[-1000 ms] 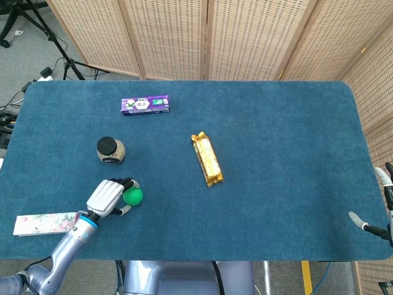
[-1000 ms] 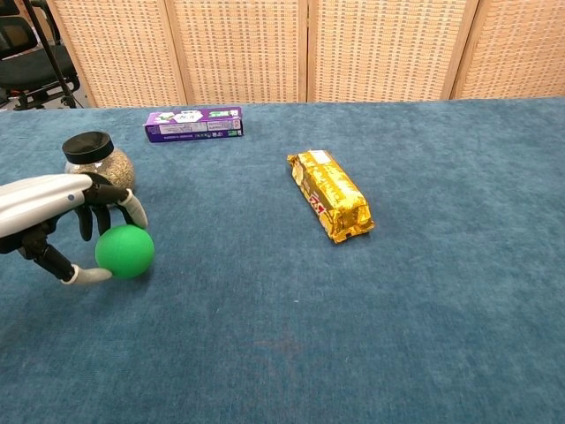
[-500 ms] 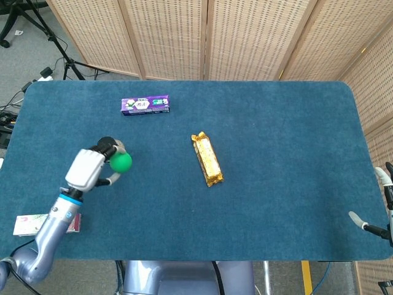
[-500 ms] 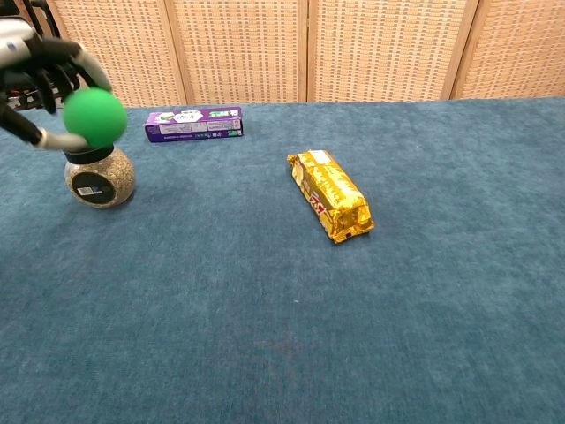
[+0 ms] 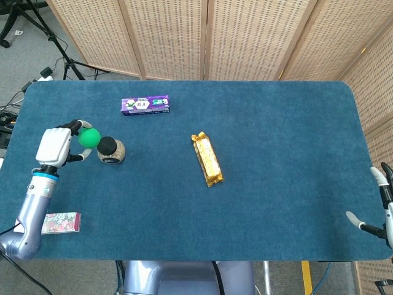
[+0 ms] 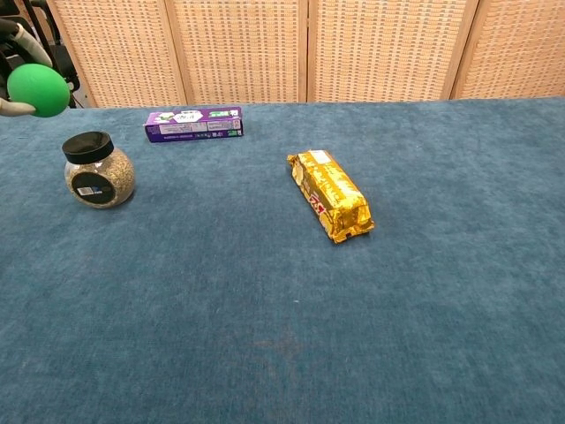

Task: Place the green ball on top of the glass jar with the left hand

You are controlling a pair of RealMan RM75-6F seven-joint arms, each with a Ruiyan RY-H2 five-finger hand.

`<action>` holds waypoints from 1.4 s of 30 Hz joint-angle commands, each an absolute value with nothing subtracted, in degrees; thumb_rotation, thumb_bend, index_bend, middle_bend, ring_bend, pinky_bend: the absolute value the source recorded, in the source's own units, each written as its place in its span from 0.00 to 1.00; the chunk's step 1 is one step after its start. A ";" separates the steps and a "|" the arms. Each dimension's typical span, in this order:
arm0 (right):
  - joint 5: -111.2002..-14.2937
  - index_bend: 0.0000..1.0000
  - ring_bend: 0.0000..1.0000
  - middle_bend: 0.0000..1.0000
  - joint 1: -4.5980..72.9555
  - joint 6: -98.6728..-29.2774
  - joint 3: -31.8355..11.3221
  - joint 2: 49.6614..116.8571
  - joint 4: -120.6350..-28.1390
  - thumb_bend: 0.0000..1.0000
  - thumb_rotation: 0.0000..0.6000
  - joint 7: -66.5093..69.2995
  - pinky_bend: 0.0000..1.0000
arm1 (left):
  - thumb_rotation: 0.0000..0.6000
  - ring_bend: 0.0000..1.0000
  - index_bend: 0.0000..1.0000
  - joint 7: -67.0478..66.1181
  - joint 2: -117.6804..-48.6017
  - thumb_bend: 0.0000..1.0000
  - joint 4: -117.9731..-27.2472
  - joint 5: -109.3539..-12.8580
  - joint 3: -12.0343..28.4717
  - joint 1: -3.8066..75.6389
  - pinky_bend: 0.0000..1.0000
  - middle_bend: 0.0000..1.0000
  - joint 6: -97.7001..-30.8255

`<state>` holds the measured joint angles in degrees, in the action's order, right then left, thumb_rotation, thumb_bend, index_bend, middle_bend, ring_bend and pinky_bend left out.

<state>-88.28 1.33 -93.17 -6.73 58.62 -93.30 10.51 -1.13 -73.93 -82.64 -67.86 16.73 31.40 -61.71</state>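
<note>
My left hand (image 5: 56, 145) holds the green ball (image 5: 89, 137) between its fingertips, raised above the table and just left of the glass jar (image 5: 110, 150). In the chest view the green ball (image 6: 38, 90) hangs up and to the left of the jar (image 6: 98, 170), with only the fingers (image 6: 19, 34) of that hand showing at the frame's left edge. The jar stands upright with its black lid on. Part of my right hand (image 5: 379, 203) shows at the far right edge of the head view, away from everything; it is open and empty.
A purple box (image 5: 145, 105) lies behind the jar. A gold-wrapped snack bar (image 5: 207, 159) lies at mid-table. A flowered flat box (image 5: 58, 222) sits near the front left edge. The blue table cloth (image 5: 282, 141) stretches to the right.
My left hand lifted the ball off the table, carried it up over the jar, and has now drifted further left and back, so the ball sits left of the jar's lid.
</note>
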 commanded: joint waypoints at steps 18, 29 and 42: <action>-87.64 0.00 0.00 0.00 1.38 -92.88 -6.91 58.71 -93.25 0.00 1.00 10.58 0.00 | 1.00 0.43 0.41 2.55 -79.78 0.32 -75.60 -68.64 15.08 33.86 0.47 0.44 -59.94; -87.57 0.00 0.00 0.00 1.47 -92.61 -6.87 58.77 -93.30 0.00 1.00 10.37 0.00 | 1.00 0.43 0.41 3.28 -80.15 0.29 -75.12 -68.49 14.73 34.31 0.47 0.44 -59.18; -87.48 0.00 0.00 0.00 1.33 -92.83 -6.96 58.54 -93.28 0.00 1.00 11.02 0.00 | 1.00 0.39 0.40 2.82 -80.39 0.23 -75.35 -67.85 14.65 34.59 0.47 0.39 -59.03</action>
